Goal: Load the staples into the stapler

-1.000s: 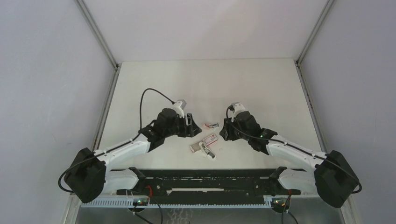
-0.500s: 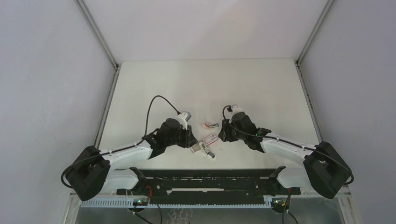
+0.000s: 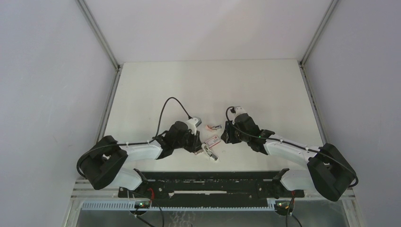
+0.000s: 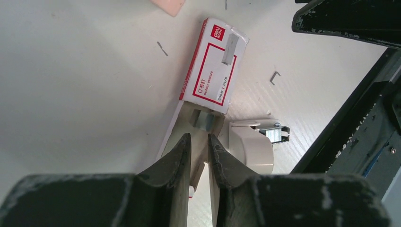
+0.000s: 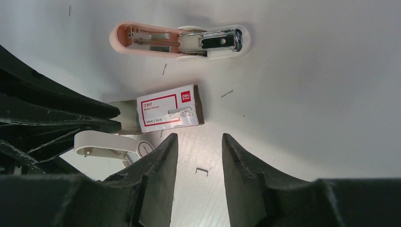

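at desk [image 3: 189,85] centre | staple strip [image 4: 203,118] noted in tray of box [image 4: 213,66], just ahead of left end effector [image 4: 199,138] | fingers nearly together, grasp cannot be told | right end effector [image 5: 199,138] released, empty | stapler [image 5: 179,40] beyond box, nearer right arm

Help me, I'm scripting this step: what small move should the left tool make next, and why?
Probably nudge the left tool forward and close on the grey staple strip in the pulled-out tray of the staple box: its fingers stand nearly together just short of it, gripping nothing clearly. The pink stapler already lies open.
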Robot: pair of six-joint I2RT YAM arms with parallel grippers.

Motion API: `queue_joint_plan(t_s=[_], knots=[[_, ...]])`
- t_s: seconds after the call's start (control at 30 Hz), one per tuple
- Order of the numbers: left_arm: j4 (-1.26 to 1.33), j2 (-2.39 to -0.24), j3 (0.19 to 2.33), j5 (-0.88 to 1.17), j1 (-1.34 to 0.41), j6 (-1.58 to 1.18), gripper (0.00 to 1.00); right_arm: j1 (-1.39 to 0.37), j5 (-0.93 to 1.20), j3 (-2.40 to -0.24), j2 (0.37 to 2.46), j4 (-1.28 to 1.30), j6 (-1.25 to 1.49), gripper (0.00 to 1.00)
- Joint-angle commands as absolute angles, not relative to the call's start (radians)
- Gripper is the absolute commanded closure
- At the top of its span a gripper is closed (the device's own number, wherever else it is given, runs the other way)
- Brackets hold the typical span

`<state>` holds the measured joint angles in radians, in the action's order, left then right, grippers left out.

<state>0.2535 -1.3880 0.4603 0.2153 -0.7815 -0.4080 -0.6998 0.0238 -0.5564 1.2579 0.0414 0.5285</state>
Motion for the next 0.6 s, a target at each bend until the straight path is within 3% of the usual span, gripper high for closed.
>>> queue_joint_plan(t_s=[0.0,0.57], knots=[[0.341,-1.429,0.498,0.246,-0.789,-0.357,0.77,-0.693,0.02,-0.555,1.241,0.013,0.549,0.62],[0.389,-1.498,0.51,0.217,-0.794,-0.306,0.65,-0.683,0.034,-0.536,1.229,0.004,0.556,0.62]])
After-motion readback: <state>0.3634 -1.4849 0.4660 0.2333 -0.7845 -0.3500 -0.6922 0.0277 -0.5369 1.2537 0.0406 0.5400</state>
